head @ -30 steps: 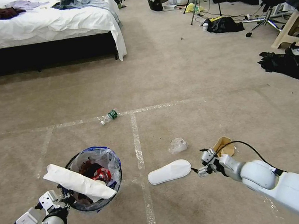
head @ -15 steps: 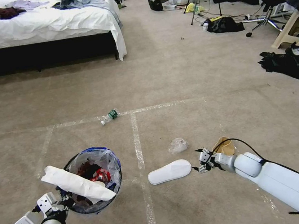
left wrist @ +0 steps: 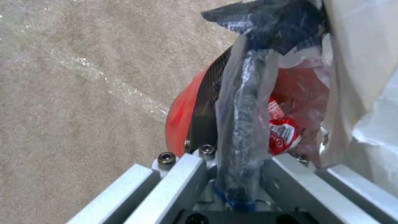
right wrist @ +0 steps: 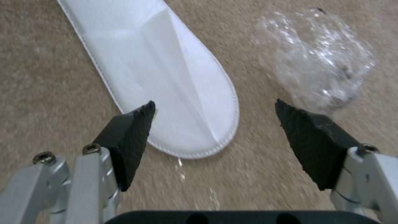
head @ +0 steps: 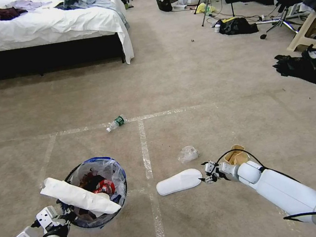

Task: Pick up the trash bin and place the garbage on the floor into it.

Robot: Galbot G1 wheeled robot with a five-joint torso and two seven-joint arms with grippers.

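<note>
While the left gripper (head: pixel 64 218) stays low at the near left of the floor (head: pixel 200 90), its fingers are closed on the near rim of the bin (head: pixel 94 191), pinching the black rim and the clear bag together, as the left wrist view shows (left wrist: pixel 236 168). The bin is upright and holds red wrappers (head: pixel 105 187) inside. A long white paper (head: pixel 79 197) lies across its top and sticks out over the rim to the left. Farther away, on a tape line (head: pixel 151 196), a small bottle (head: pixel 115 123) with a green label lies on its side. To the right of the bin, past the tape, a white slipper (head: pixel 179 181) lies flat on the carpet. A crumpled clear wrapper (head: pixel 187 154) rests just behind its right end. The right gripper (head: pixel 204 174) is low at the slipper's right tip, its fingers (right wrist: pixel 132 137) spread wide apart and holding nothing; the tip is between them. Just behind the right arm lies a brown cardboard piece (head: pixel 237 156).
</note>
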